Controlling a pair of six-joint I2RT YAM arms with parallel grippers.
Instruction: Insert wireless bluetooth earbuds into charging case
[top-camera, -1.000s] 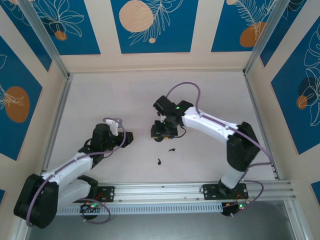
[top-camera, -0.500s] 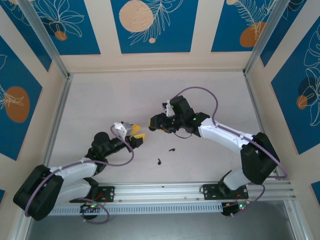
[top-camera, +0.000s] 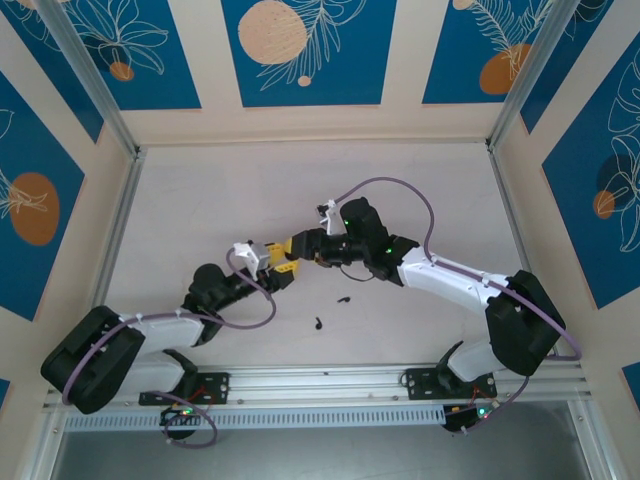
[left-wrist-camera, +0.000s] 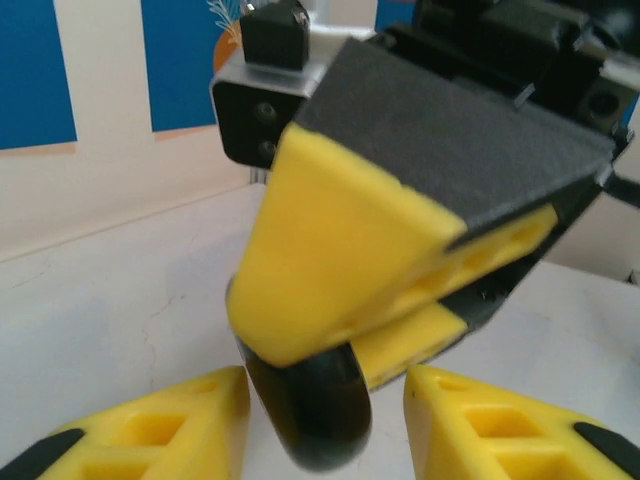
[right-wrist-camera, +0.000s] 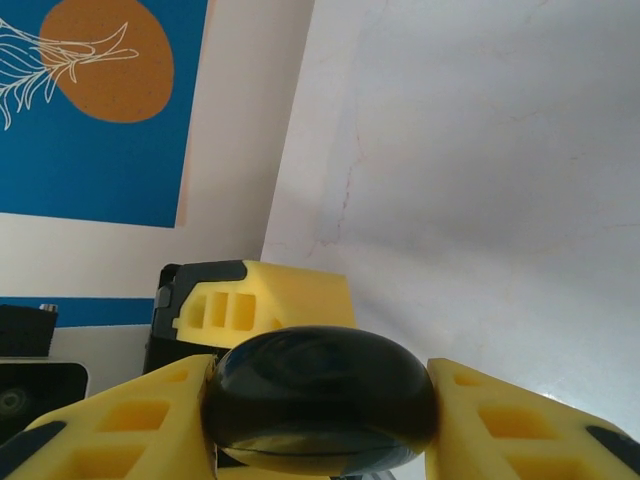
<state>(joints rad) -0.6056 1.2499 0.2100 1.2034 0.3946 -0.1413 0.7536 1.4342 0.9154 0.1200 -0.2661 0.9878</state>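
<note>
A glossy black round charging case (right-wrist-camera: 320, 400) is held edge-on off the table, and my right gripper (right-wrist-camera: 320, 408) is shut on it, one yellow finger on each side. In the top view the right gripper (top-camera: 303, 246) meets my left gripper (top-camera: 282, 267) tip to tip above the table's middle. In the left wrist view the case (left-wrist-camera: 315, 415) hangs below the right gripper's yellow fingers (left-wrist-camera: 340, 270). It sits between the open left gripper (left-wrist-camera: 327, 392), with a gap on each side. Two black earbuds (top-camera: 343, 298) (top-camera: 318, 322) lie on the table just in front.
The white table (top-camera: 200, 190) is walled by cream and blue patterned panels, with aluminium posts at the back corners. A metal rail (top-camera: 330, 380) runs along the near edge by the arm bases. Purple cables loop over both arms.
The right gripper has swung left and higher with the case. The left gripper has reached right and up until its fingers straddle the case.
</note>
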